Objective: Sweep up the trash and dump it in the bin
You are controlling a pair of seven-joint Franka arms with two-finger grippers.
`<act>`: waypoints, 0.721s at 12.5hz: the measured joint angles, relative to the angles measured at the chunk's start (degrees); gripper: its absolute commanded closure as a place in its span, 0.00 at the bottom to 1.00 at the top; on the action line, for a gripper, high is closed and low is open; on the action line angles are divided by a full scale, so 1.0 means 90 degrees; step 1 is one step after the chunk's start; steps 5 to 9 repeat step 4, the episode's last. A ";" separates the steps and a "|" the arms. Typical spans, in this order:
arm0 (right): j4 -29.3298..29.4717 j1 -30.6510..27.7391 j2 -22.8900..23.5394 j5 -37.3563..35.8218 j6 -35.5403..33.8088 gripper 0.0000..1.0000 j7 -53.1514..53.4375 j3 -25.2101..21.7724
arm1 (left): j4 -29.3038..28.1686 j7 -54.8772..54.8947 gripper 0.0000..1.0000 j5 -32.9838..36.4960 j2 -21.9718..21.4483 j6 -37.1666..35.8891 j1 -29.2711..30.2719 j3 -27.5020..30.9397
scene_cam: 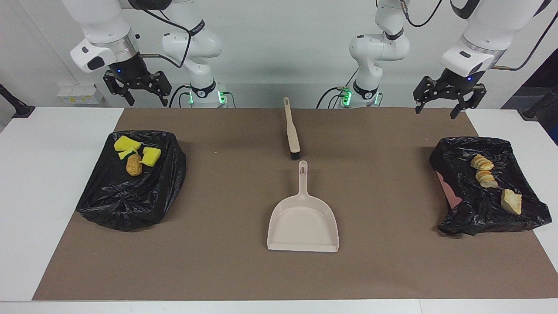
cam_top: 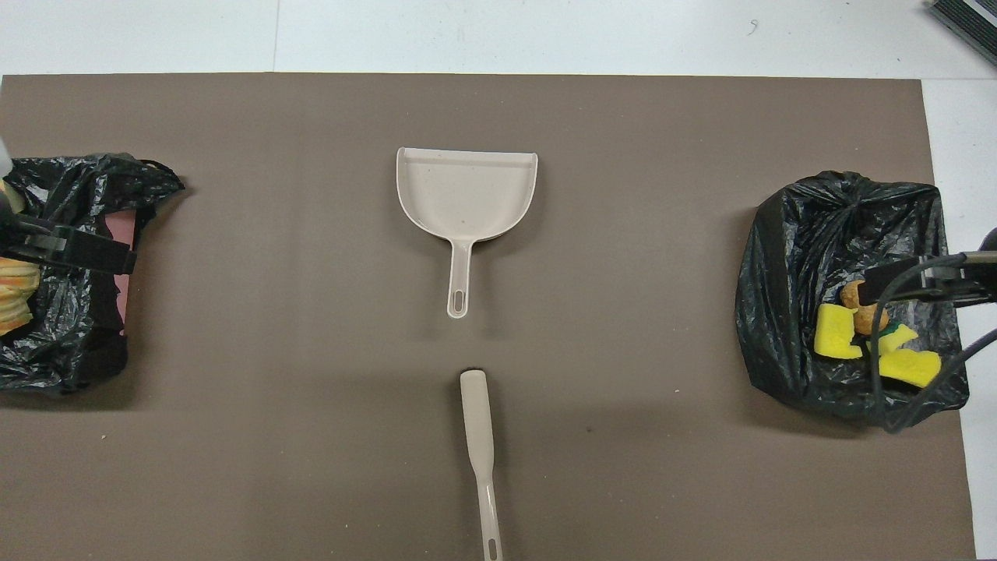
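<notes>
The trash lies in two black bin bags. In the bag (scene_cam: 126, 196) at the right arm's end are yellow sponge chunks (scene_cam: 151, 156) and an orange-brown lump (scene_cam: 134, 165). The bag (scene_cam: 488, 209) at the left arm's end holds three pale lumps (scene_cam: 486, 179). My right gripper (scene_cam: 146, 101) hangs open and empty, raised high by that first bag's robot-side edge. My left gripper (scene_cam: 436, 111) is also open and empty, raised above the mat's corner by the second bag. From overhead, the left gripper (cam_top: 86, 251) and right gripper (cam_top: 896, 284) each overlap their bag.
A beige dustpan (scene_cam: 303, 222) lies empty mid-mat, handle toward the robots. A beige brush (scene_cam: 291, 131) with black bristles lies just nearer to the robots, in line with it. A brown mat (scene_cam: 226, 270) covers the white table.
</notes>
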 measured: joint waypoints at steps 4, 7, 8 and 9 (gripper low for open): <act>-0.0001 0.0000 -0.0001 0.0000 0.0000 0.00 0.0000 0.0000 | -0.0010 0.0006 0.00 0.0000 -0.0003 0.0000 0.0029 -0.0001; -0.0001 0.0000 -0.0001 0.0000 0.0000 0.00 0.0000 0.0000 | -0.0010 0.0006 0.00 0.0000 -0.0003 0.0000 0.0029 -0.0001; -0.0001 0.0000 -0.0001 0.0000 0.0000 0.00 0.0000 0.0000 | -0.0010 0.0006 0.00 0.0000 -0.0003 0.0000 0.0029 -0.0001; -0.0001 0.0000 -0.0001 0.0000 0.0000 0.00 0.0000 0.0000 | -0.0010 0.0006 0.00 0.0000 -0.0003 0.0000 0.0029 -0.0001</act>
